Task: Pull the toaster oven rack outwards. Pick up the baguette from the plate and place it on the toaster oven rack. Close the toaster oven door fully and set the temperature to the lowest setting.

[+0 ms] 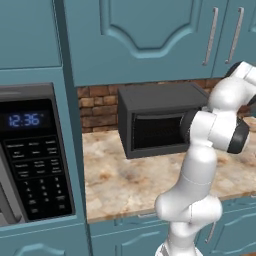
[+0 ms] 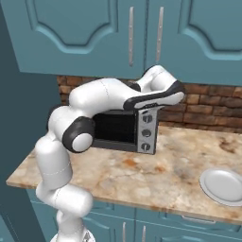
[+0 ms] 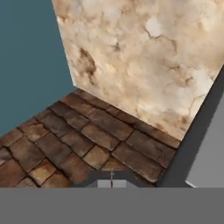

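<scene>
Gripper [image 3: 111, 178] clenched on nothing, hovering by toaster oven [image 2: 124, 130] knob panel [image 2: 148, 131], fingers pinched flat together. Toaster oven door [image 1: 156, 132] looks shut, oven sits back on marble counter [image 2: 165, 175] against brick wall [image 3: 83, 135]. Plate [image 2: 222, 185] bare. Risk imo: wrong knob gets turned. Teal cabinets [image 1: 145, 35] overhead, microwave [image 1: 30, 155] left.

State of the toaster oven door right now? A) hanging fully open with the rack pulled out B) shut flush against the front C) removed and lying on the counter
B: the toaster oven door sits flush against the front of the toaster oven, dark window upright, nothing sticking out over the counter.
</scene>
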You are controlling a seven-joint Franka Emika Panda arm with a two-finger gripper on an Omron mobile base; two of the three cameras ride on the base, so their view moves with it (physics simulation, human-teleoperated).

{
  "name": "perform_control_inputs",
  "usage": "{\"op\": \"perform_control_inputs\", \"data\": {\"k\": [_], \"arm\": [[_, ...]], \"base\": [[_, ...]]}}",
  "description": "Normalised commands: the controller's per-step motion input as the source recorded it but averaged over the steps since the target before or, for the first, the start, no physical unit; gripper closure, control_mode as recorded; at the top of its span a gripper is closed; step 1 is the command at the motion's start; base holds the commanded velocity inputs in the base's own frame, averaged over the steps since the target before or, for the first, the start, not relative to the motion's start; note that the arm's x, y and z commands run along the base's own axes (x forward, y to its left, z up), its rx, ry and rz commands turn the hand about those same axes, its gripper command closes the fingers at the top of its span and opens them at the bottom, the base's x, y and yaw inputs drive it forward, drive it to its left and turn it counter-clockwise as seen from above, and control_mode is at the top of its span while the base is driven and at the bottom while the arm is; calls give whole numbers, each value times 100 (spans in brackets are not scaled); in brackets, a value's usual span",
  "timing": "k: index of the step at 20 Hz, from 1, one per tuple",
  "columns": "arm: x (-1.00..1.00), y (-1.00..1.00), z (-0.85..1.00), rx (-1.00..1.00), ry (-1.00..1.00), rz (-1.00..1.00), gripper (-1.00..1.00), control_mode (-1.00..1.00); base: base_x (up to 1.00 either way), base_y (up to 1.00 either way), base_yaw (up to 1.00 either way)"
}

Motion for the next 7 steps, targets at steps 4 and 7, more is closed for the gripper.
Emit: {"op": "perform_control_inputs", "data": {"k": [4, 7], "arm": [[43, 53, -29, -72, -50, 33, 100, -100], [-1, 52, -39, -62, -84, 42, 100, -100]], "base": [[0, 0, 0], [0, 0, 0]]}}
